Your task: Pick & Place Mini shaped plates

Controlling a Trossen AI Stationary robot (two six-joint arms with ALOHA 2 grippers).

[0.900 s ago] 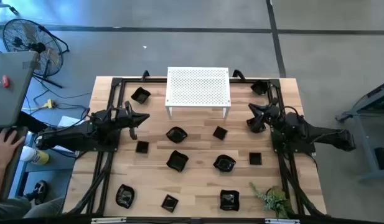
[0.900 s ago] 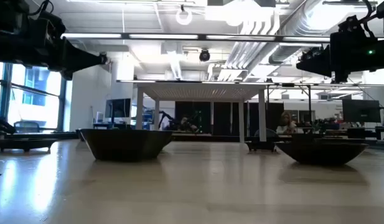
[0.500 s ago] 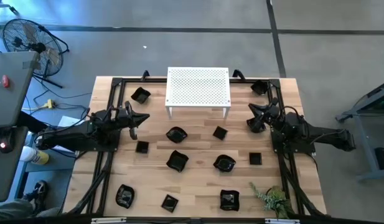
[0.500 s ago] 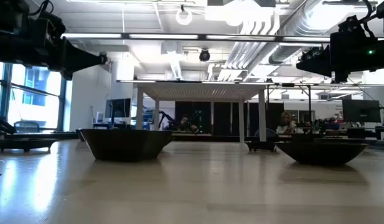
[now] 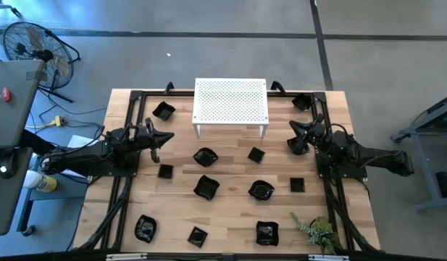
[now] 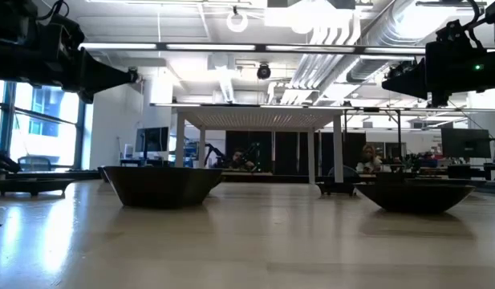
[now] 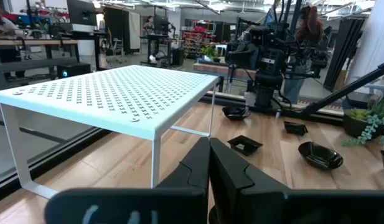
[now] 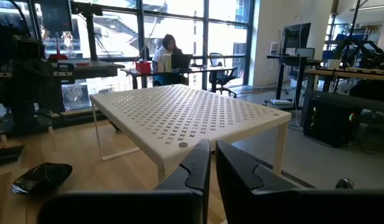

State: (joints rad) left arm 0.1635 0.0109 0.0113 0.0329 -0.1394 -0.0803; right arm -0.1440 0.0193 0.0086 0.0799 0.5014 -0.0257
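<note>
Left gripper [image 5: 159, 140] hangs over the left part of the desk [image 5: 230, 225], fingers pressed together, nothing held. Mini shaped plates [image 5: 206, 156] lie scattered across the wooden top, mostly in front of the white perforated stand [image 5: 231, 101]; one sits near the far left corner [image 5: 163, 111], one near the far right corner [image 5: 302, 101]. Right gripper [image 5: 295, 138] hangs beside the stand's right end, fingers a narrow slit apart, empty.

Risk, as judged: both grippers sit close to the stand legs, so a sweep toward a plate could clip it; glossy shallow rims may slip from a pinch.

Hard to make out: plate shapes from above; low view shows only a few plates edge-on; a plant sprig [image 5: 315, 230] crowds the near right corner
</note>
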